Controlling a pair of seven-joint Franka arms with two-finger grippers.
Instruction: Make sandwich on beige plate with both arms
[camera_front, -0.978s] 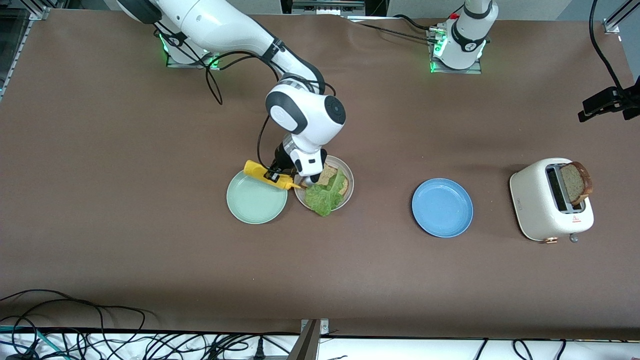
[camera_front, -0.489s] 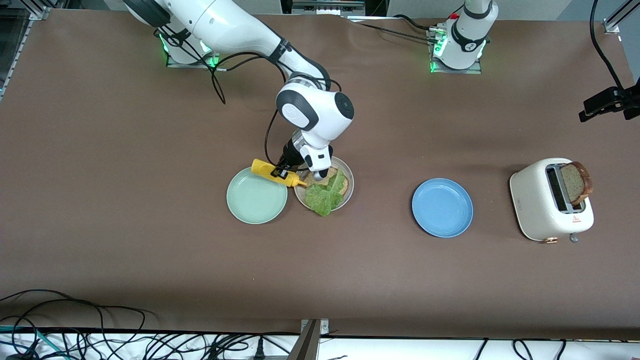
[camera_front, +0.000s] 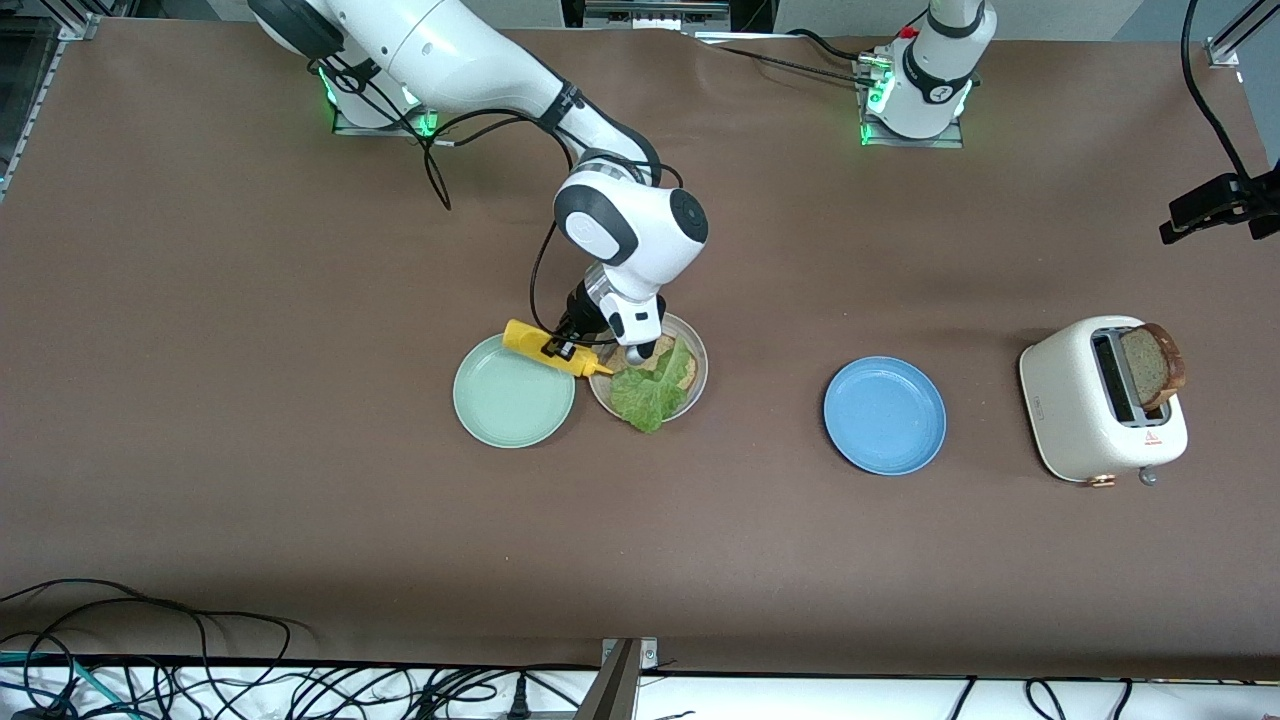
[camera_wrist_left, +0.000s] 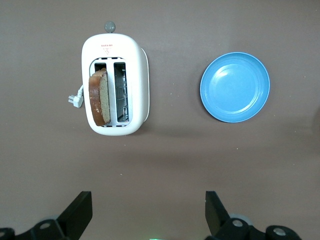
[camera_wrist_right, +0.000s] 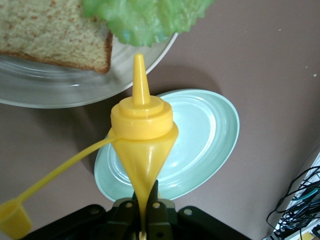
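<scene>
Three plates, two bread slices, one lettuce leaf (camera_front: 647, 395): the right gripper (camera_front: 562, 347), jaws shut on a yellow mustard bottle (camera_front: 545, 348), hangs over the mint green plate (camera_front: 510, 405) beside the beige plate (camera_front: 699, 372), while the left gripper (camera_wrist_left: 148, 220) waits, jaws wide and empty, above open table near the toaster (camera_front: 1080, 425) and blue plate (camera_front: 885, 415).

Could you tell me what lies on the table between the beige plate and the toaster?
In the front view, only the blue plate lies between the beige plate and the toaster; it holds nothing and touches neither, with bare brown table on both sides of it.
</scene>
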